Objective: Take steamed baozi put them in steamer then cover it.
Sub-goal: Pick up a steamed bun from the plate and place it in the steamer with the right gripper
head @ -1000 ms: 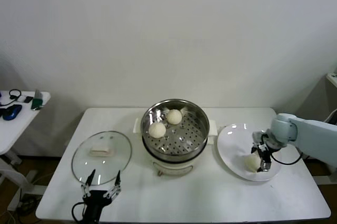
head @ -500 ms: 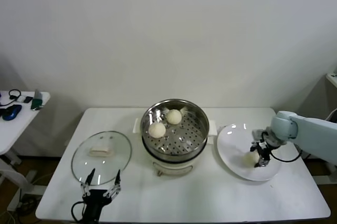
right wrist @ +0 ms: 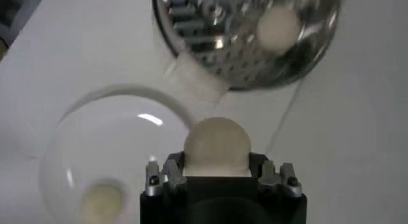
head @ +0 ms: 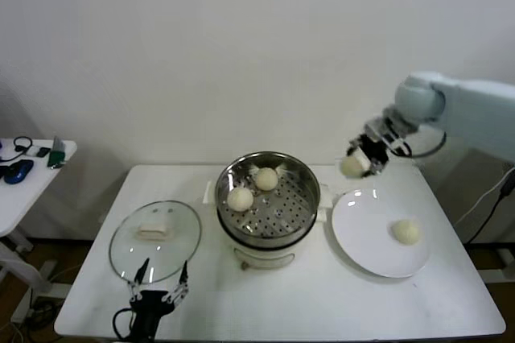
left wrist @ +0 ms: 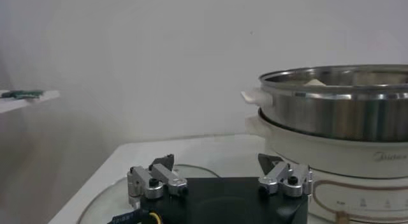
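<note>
My right gripper [head: 356, 163] is shut on a cream-white baozi [head: 352, 167], raised in the air above the gap between the steamer and the plate; the same baozi [right wrist: 217, 145] fills its jaws in the right wrist view. Two baozi [head: 240, 198] [head: 265, 178] lie in the steel steamer [head: 302, 178] on its white pot base. One more baozi [head: 405, 231] rests on the white plate [head: 362, 234]. The glass cover [head: 155, 233] lies flat on the table at the left. My left gripper [head: 155, 285] hangs open near the front edge, just in front of the cover.
A small side table [head: 32, 170] with a few dark items stands at the far left. The white table [head: 282, 303] runs to its front edge below the steamer. A white wall is behind.
My right gripper closed on a baozi on the plate and lifted it up and toward the steamer. One baozi now shows on the plate. The left arm has not moved.
</note>
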`<state>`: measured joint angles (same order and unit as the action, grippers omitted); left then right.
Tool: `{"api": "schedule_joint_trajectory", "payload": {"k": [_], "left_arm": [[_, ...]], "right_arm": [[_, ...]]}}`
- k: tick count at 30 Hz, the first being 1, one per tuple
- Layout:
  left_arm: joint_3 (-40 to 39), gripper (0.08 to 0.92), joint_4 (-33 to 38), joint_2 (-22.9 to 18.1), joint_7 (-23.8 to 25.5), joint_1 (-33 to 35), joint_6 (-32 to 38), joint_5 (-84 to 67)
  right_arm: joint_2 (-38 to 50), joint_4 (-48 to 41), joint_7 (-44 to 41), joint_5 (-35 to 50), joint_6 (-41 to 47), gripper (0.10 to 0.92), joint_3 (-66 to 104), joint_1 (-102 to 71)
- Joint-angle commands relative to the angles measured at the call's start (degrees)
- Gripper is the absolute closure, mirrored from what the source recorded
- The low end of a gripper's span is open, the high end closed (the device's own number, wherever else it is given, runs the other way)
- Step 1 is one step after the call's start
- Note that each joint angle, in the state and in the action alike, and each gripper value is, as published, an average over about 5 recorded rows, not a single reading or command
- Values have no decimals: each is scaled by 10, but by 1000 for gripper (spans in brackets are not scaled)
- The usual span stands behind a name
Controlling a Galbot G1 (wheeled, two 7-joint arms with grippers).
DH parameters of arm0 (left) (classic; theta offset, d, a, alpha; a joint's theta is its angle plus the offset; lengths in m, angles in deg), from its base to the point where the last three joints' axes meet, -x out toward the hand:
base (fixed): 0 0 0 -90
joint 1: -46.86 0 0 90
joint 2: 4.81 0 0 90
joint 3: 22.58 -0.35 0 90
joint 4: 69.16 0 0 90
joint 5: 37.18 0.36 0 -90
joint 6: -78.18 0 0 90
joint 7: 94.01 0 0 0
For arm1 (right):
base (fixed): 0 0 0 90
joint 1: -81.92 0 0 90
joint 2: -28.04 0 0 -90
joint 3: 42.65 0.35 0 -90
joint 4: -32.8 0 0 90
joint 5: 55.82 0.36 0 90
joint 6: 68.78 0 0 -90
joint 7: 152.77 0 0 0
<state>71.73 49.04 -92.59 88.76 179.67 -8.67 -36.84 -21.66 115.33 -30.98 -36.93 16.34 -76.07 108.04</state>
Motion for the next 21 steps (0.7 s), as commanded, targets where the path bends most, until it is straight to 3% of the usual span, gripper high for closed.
{"api": "schedule_joint_trajectory", "payload": {"k": [1,8,21], "left_arm": [[2,177,3,-1,0,2,0,1],[5,177,6,-5,0,3,-1,0],[12,177,10,-4,-1,10,2,-10]], "right_arm": [[-138,161,6,-52,-75,374,27,79],[-202,180,32,-159,-70,375,21,-40],[-232,67,50,-237,-52,377,6,-162]]}}
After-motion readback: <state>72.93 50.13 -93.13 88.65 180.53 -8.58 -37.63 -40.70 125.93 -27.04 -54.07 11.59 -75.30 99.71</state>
